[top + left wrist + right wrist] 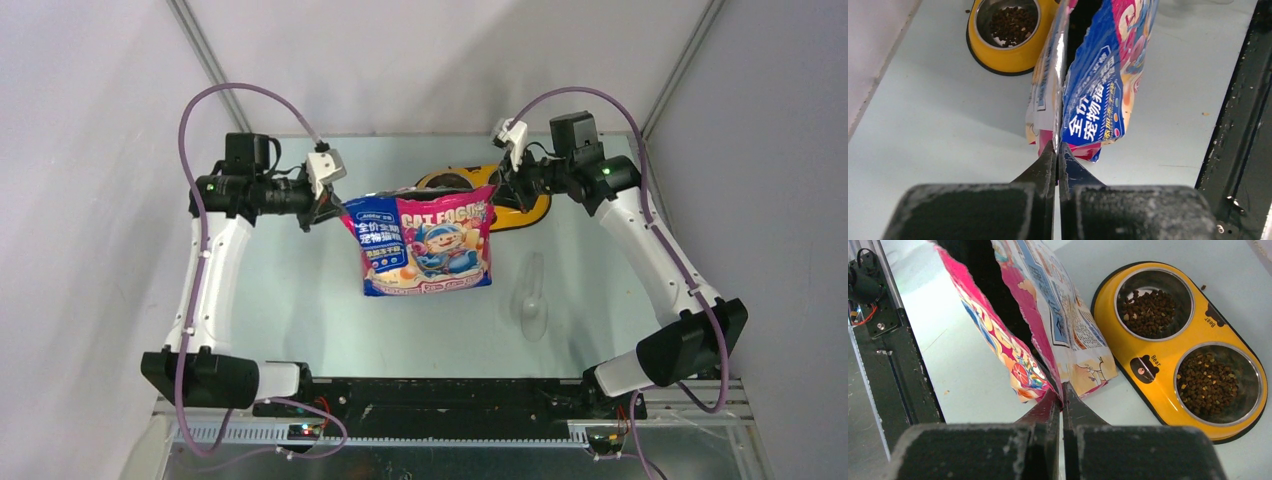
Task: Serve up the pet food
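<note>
Two grippers share one bag. Seen from above, the left gripper [338,205] pinches the top left corner of the bag [425,245], and the right gripper [498,186] pinches its top right corner. The bag stands between them on the middle of the table [290,300], printed face toward the camera. A yellow bowl [532,213] peeks out behind the bag at 1 o'clock, partly hidden by it. A clear scoop [533,300] lies on the table at 4 o'clock from the bag, apart from it.

In the left wrist view, the fingers [1044,167] are pressed together on the bag's edge, with no gap between them. Beyond them the bag's two walls stand parted, with a dark opening and a strip of silver lining between. At 11 o'clock, brown kibble [1012,22] lies in a steel cup [984,15] of the bowl. One or two stray pellets sit on the table just beside the rim.

In the right wrist view, that gripper's fingers [1045,412] are likewise clamped on the bag's edge, and the bag's mouth gapes dark above them at 11 o'clock. The whole bowl sits on the table at 2 to 3 o'clock, just beside the bag. Kibble lies in each cup, and a stray pellet lies near the far rim.
</note>
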`<state>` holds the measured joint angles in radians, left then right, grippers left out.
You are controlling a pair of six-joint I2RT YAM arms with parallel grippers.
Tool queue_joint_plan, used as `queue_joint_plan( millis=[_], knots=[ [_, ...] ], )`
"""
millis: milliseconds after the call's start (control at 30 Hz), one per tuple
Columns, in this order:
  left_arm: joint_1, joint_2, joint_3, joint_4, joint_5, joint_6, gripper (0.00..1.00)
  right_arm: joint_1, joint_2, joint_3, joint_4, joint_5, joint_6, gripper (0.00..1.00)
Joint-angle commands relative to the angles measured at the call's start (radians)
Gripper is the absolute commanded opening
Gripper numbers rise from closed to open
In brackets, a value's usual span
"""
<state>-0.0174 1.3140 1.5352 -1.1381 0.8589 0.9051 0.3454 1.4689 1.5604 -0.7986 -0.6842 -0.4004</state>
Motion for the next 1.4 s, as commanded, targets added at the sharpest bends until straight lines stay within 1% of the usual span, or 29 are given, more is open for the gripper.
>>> queue_joint_plan(
  millis=[0,67,100,133,200,233,267,300,333,400,467,533,633,700,767,800,833,867,900,933,967,1000,1033,1067,1167,1300,1367],
  knots=[
    [-0.042,-0.066,-0.039,0.034,0.023,-0.069,0.00,-0.008,-0.069,0.017,0.084,-0.009,-0.022,0.00],
    [-0.055,-0.080,-0.057,0.055,0.027,-0.105,0.00,-0.007,-0.059,0.015,0.070,-0.030,-0.051,0.00],
    [-0.059,-0.089,-0.062,0.066,0.027,-0.110,0.00,-0.006,-0.056,0.020,0.063,-0.038,-0.072,0.02],
    [-0.062,-0.092,-0.066,0.070,0.025,-0.118,0.00,-0.006,-0.048,0.024,0.049,-0.060,-0.080,0.07],
    [-0.063,-0.096,-0.067,0.080,0.020,-0.128,0.00,-0.003,-0.030,0.048,0.023,-0.097,-0.105,0.27],
    [-0.064,-0.097,-0.067,0.080,0.019,-0.131,0.00,0.005,-0.014,0.057,0.003,-0.113,-0.127,0.32],
    [-0.064,-0.097,-0.066,0.081,0.015,-0.134,0.00,0.011,-0.005,0.076,-0.008,-0.118,-0.135,0.40],
    [-0.064,-0.098,-0.066,0.082,0.014,-0.137,0.00,0.026,0.012,0.085,-0.030,-0.122,-0.158,0.43],
    [-0.064,-0.098,-0.066,0.084,0.010,-0.142,0.00,0.035,0.021,0.103,-0.041,-0.121,-0.172,0.50],
    [-0.064,-0.100,-0.065,0.083,0.008,-0.145,0.00,0.065,0.044,0.125,-0.067,-0.111,-0.210,0.56],
    [-0.064,-0.101,-0.066,0.084,0.005,-0.148,0.00,0.110,0.069,0.145,-0.082,-0.094,-0.236,0.59],
    [-0.064,-0.102,-0.066,0.084,0.000,-0.148,0.00,0.137,0.093,0.162,-0.093,-0.079,-0.260,0.62],
    [-0.064,-0.104,-0.065,0.079,-0.007,-0.143,0.00,0.167,0.127,0.187,-0.124,-0.043,-0.290,0.63],
    [-0.064,-0.103,-0.063,0.069,-0.013,-0.132,0.00,0.179,0.141,0.202,-0.130,-0.019,-0.301,0.61],
    [-0.063,-0.099,-0.053,0.046,-0.018,-0.094,0.00,0.180,0.153,0.219,-0.139,-0.005,-0.304,0.53],
    [-0.064,-0.093,-0.043,0.026,-0.022,-0.082,0.00,0.176,0.161,0.235,-0.144,0.000,-0.305,0.44],
    [-0.064,-0.089,-0.028,0.007,-0.029,-0.061,0.00,0.174,0.164,0.255,-0.160,0.007,-0.306,0.40],
    [-0.064,-0.079,-0.020,0.000,-0.034,-0.051,0.00,0.166,0.169,0.265,-0.181,0.009,-0.312,0.28],
    [-0.064,-0.074,-0.004,-0.014,-0.042,-0.034,0.00,0.161,0.172,0.283,-0.189,0.009,-0.312,0.23],
    [-0.066,-0.061,0.004,-0.016,-0.047,-0.030,0.00,0.154,0.172,0.289,-0.198,0.009,-0.311,0.15],
    [-0.073,-0.047,0.021,-0.015,-0.062,-0.026,0.04,0.150,0.171,0.299,-0.201,0.009,-0.310,0.09],
    [-0.084,-0.041,0.029,-0.012,-0.068,-0.024,0.24,0.144,0.162,0.303,-0.201,0.007,-0.309,0.06],
    [-0.093,-0.029,0.042,0.000,-0.076,-0.024,0.35,0.139,0.157,0.302,-0.197,0.007,-0.308,0.01],
    [-0.111,-0.026,0.047,0.011,-0.079,-0.024,0.49,0.139,0.142,0.300,-0.186,0.007,-0.310,0.00],
    [-0.159,-0.016,0.048,0.087,-0.090,-0.027,0.62,0.138,0.115,0.276,-0.152,0.012,-0.309,0.00],
    [-0.234,0.039,0.063,0.143,-0.108,-0.027,0.65,0.139,0.107,0.271,-0.130,0.010,-0.300,0.00],
    [-0.258,0.074,0.076,0.152,-0.121,-0.027,0.62,0.139,0.103,0.270,-0.127,0.004,-0.298,0.00]
  ],
)
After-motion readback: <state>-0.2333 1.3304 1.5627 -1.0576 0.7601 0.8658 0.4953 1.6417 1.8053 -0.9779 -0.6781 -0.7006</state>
